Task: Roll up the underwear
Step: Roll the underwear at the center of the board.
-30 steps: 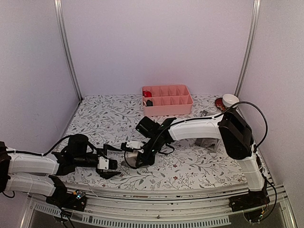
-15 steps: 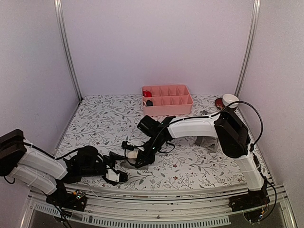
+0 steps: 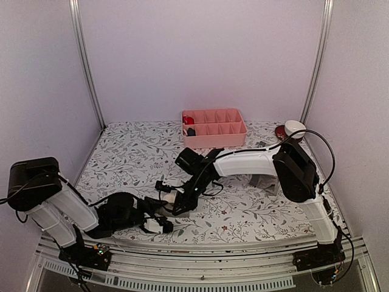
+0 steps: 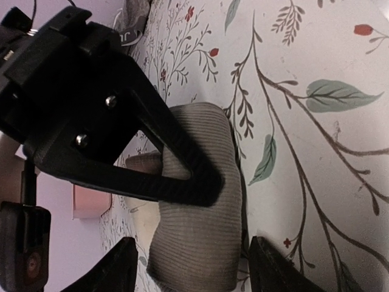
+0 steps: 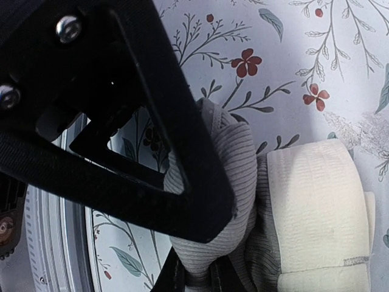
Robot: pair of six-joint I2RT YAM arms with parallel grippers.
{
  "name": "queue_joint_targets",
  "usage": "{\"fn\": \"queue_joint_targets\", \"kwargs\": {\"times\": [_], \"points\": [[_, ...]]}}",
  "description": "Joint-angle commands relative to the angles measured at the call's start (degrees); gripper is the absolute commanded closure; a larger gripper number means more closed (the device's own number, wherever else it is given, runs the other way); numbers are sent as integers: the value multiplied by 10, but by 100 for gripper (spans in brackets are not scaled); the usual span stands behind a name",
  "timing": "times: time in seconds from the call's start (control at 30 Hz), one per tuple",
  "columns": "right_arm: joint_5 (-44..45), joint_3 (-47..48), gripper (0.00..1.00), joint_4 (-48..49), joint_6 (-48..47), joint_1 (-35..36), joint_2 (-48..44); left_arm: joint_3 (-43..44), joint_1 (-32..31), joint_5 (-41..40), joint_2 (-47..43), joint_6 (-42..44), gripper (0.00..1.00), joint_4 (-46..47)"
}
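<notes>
The grey briefs (image 4: 200, 231) lie rolled on the floral table near its front edge, and they also show in the top view (image 3: 167, 209). Their pale waistband (image 5: 316, 207) sits at one end of the roll. My right gripper (image 5: 197, 278) is shut on a fold of the grey cloth, and it also shows in the top view (image 3: 175, 204). My left gripper (image 4: 194, 274) is open, with one finger on each side of the roll; in the top view it (image 3: 159, 224) is at the left end of the roll. The grey boxer-briefs (image 3: 265, 180) lie at the right, and their dark lettered waistband (image 4: 129, 35) shows.
A pink divided tray (image 3: 214, 137) stands at the back middle. A white bowl (image 3: 295, 128) and a red object (image 3: 280, 131) sit at the back right. The table's front rail (image 3: 194, 246) runs close below both grippers.
My left arm has swung right along the front edge, bringing its open gripper up to the rolled briefs. My right gripper has stayed on the roll.
</notes>
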Motion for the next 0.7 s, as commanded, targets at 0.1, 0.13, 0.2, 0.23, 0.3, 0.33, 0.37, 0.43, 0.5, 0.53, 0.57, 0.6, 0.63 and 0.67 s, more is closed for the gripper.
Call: {"fn": "queue_joint_targets", "kwargs": {"times": [0.1, 0.13, 0.2, 0.23, 0.3, 0.33, 0.37, 0.43, 0.5, 0.53, 0.57, 0.6, 0.63, 0.67], "points": [[20, -5, 92, -51, 3, 4, 48, 24, -11, -33, 30, 3, 46, -39], [20, -5, 92, -52, 3, 4, 49, 26, -11, -36, 34, 2, 48, -40], [20, -4, 92, -52, 2, 4, 49, 31, -11, -42, 39, 0, 51, -44], [20, -4, 92, -53, 2, 4, 49, 33, -11, -43, 41, -1, 53, -48], [21, -3, 92, -54, 1, 4, 48, 36, -11, -45, 44, -2, 57, -54], [21, -3, 92, -54, 1, 4, 48, 38, -11, -45, 45, -2, 62, -59], [21, -3, 92, -54, 2, 4, 48, 39, -11, -45, 45, -3, 66, -63], [21, -3, 92, -54, 1, 3, 48, 39, -11, -44, 43, -6, 72, -69], [23, -3, 90, -55, 0, 3, 47, 40, -11, -43, 40, -8, 88, -74], [23, -3, 89, -55, 0, 2, 46, 40, -11, -43, 39, -11, 100, -76], [22, -3, 87, -55, -1, 2, 45, 40, -10, -42, 37, -13, 100, -77], [23, -4, 85, -55, 0, 2, 43, 40, -10, -42, 35, -14, 100, -81], [24, -5, 83, -55, -1, 2, 38, 42, -10, -41, 32, -17, 100, -87], [24, -6, 80, -54, 0, 2, 34, 44, -9, -37, 27, -20, 100, -97]]}}
